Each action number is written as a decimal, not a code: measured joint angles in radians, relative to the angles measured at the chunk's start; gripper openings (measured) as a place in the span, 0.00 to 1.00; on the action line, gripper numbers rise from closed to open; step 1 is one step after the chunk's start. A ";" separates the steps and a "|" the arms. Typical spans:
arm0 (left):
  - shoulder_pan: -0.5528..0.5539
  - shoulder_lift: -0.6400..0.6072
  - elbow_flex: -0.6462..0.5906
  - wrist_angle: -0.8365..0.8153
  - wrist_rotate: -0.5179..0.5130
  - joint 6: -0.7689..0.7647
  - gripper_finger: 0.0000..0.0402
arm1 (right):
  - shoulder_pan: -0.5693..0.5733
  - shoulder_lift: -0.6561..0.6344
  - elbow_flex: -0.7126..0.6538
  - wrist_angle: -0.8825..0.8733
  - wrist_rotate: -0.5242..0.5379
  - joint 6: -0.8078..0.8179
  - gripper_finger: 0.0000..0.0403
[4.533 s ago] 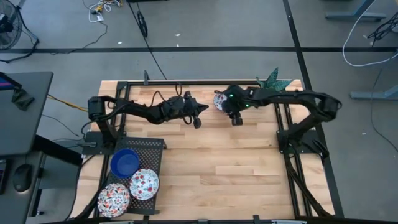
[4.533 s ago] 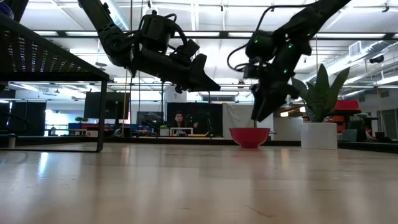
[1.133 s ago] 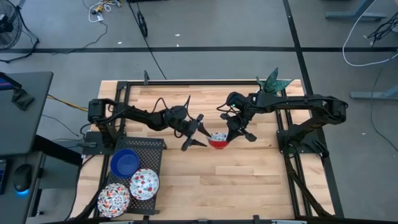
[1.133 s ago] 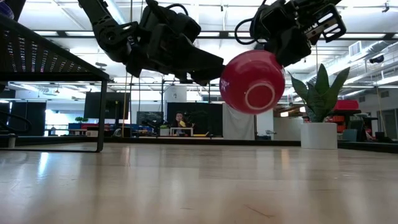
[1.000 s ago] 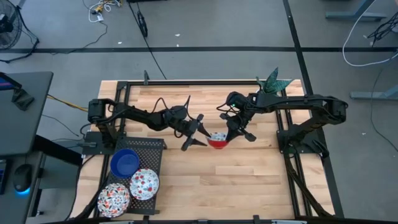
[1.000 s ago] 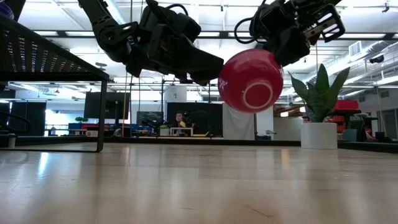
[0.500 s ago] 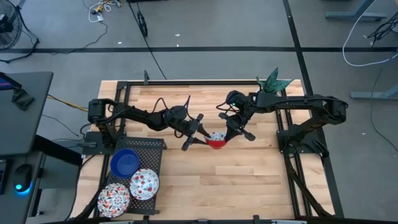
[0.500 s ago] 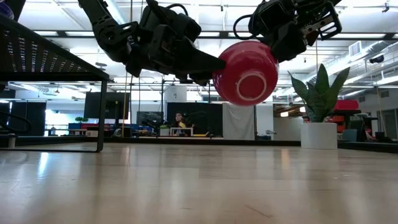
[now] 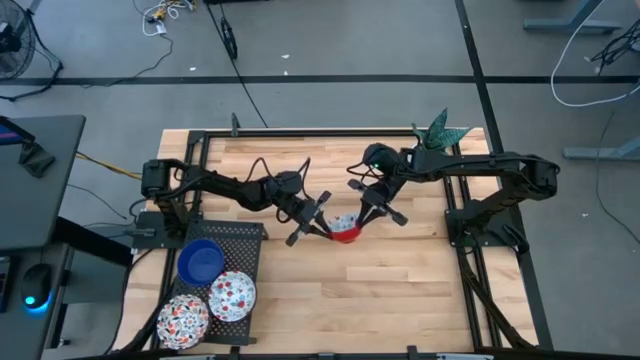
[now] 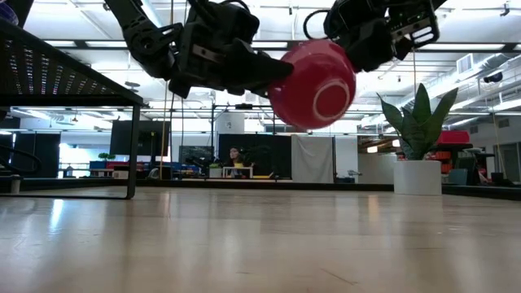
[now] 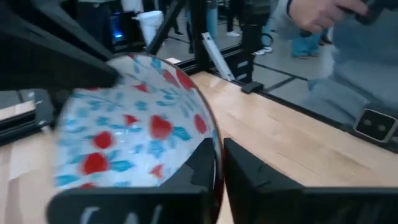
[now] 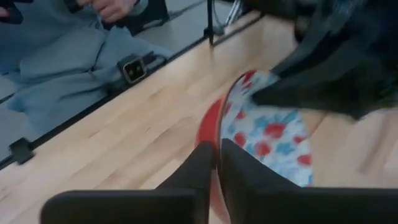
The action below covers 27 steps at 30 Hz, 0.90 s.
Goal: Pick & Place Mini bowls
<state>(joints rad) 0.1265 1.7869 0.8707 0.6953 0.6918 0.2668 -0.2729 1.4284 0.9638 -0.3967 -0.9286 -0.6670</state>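
Observation:
One mini bowl (image 9: pixel 343 232), red outside and floral inside, hangs in the air over the middle of the table between both grippers. My left gripper (image 9: pixel 324 222) comes at it from the table's left and is shut on its rim. My right gripper (image 9: pixel 356 222) comes from the right and is shut on the opposite rim. In the low view the bowl (image 10: pixel 313 85) shows its red underside and foot ring. Three more mini bowls, one blue (image 9: pixel 200 260) and two floral (image 9: pixel 232 294) (image 9: pixel 183 320), rest on the black mesh rack (image 9: pixel 240 238) at the near left. My left gripper (image 11: pixel 219 168) pinches the bowl's rim (image 11: pixel 214 138), one finger on the floral inside and one (image 11: pixel 249 180) on the outside. It reaches in nearly level from the table's left. The bowl is clear of the table, tipped with its underside toward the near edge. My right gripper (image 12: pixel 217 167) pinches the rim on the opposite side (image 12: pixel 225 121), one finger (image 12: pixel 198 163) on the red outside and one on the floral inside. It slants down from the table's right. The bowl hangs tilted between the two grippers.
A plant in a white pot (image 10: pixel 418 175) stands at the table's far right (image 9: pixel 438 130). Black frame rails run along the far, left and right edges. A person sits beyond the table (image 12: pixel 68 68). Bare wood lies under and in front of the bowl.
My left gripper has shut on the bowl's rim, from wide open a second ago. My right gripper has rolled at the wrist, and the bowl has tipped and been lifted well clear of the table, shifting a little toward the table's left.

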 joint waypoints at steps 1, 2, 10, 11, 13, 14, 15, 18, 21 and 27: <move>-0.003 0.001 0.000 -0.001 0.005 0.009 0.05 | 0.000 -0.001 0.000 0.026 -0.008 0.000 0.09; -0.005 0.001 0.000 0.000 0.005 0.024 0.04 | 0.000 -0.001 0.001 0.052 -0.021 0.002 0.11; -0.013 0.001 0.004 0.007 -0.021 0.038 0.04 | 0.000 0.000 0.001 0.387 -0.069 0.019 0.24; -0.013 0.001 0.004 0.008 -0.025 0.038 0.03 | 0.000 0.000 0.001 0.442 -0.070 0.025 0.25; -0.013 0.001 0.004 0.006 -0.043 0.039 0.03 | 0.000 -0.003 0.001 0.542 -0.070 0.046 0.26; -0.015 0.001 0.004 0.004 -0.062 0.040 0.03 | 0.000 -0.009 0.001 0.578 -0.069 0.065 0.27; -0.018 0.001 0.004 0.003 -0.088 0.042 0.03 | 0.000 -0.021 0.001 0.611 -0.055 0.080 0.27; -0.037 0.001 0.004 -0.013 -0.204 0.080 0.04 | 0.012 -0.085 0.001 0.634 0.076 0.107 0.26; -0.067 0.001 0.011 -0.030 -0.341 0.122 0.04 | 0.037 -0.176 0.001 0.570 0.299 0.109 0.22; -0.137 0.000 0.144 -0.255 -0.643 0.149 0.03 | 0.130 -0.368 0.001 0.389 0.809 0.157 0.11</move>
<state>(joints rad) -0.0102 1.7874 1.0143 0.4402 0.0483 0.4162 -0.1431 1.0600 0.9649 -0.0082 -0.1194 -0.5097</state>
